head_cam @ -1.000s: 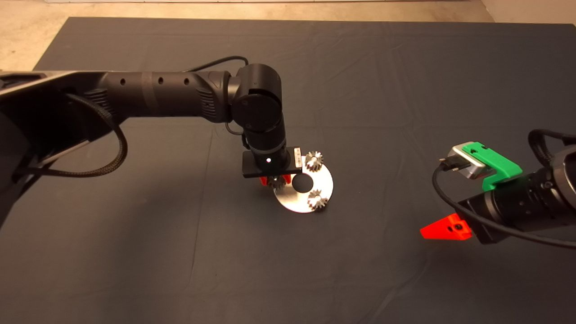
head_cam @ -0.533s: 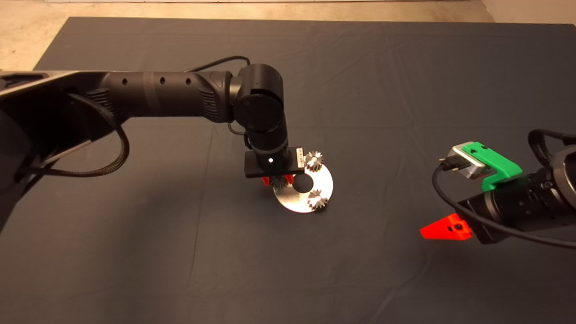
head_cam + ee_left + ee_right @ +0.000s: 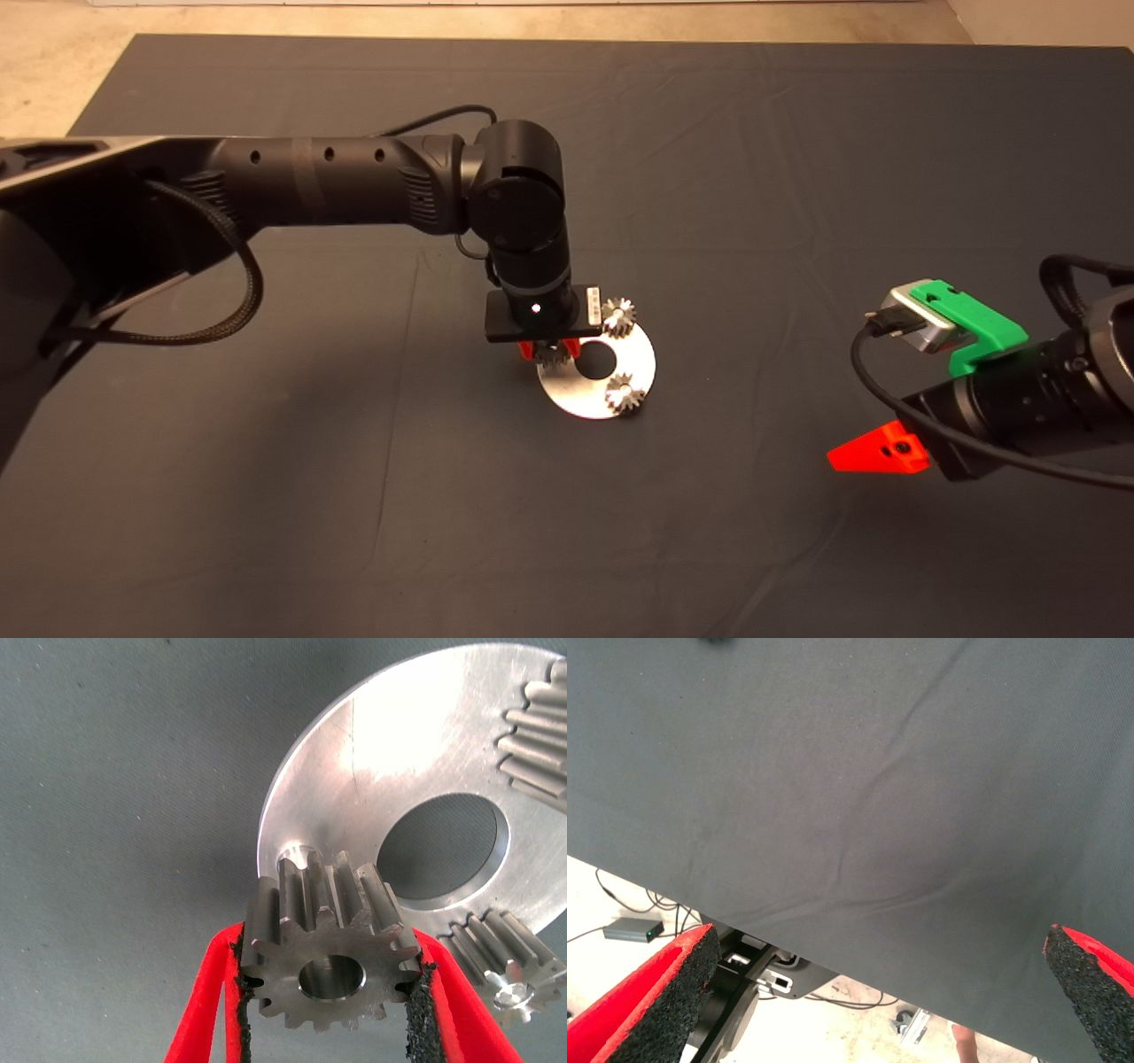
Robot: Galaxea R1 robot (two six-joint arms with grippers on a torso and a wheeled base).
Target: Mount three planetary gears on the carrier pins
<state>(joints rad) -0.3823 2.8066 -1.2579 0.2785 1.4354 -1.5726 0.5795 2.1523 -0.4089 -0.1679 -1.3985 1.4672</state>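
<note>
A silvery round disc (image 3: 580, 394) with a central hole lies mid-mat. Two planetary gears sit on it, one at the far edge (image 3: 618, 317) and one at the near right (image 3: 625, 393). My left gripper (image 3: 551, 352) hangs over the disc's left rim, shut on the third gear (image 3: 330, 952), which is held just above a bare carrier pin (image 3: 297, 857). The other seated gears (image 3: 503, 957) (image 3: 540, 735) show beside the hole. My right gripper (image 3: 877, 450) waits at the right edge, open (image 3: 877, 992), holding nothing.
The dark mat (image 3: 354, 496) covers the table, with wrinkles across it. Pale floor (image 3: 53, 62) lies beyond the far left corner. The right wrist view shows the mat's edge, cables and a small box (image 3: 629, 928) on the floor below.
My left gripper has shifted slightly right over the disc's left rim with the gear in it. The right arm has not moved.
</note>
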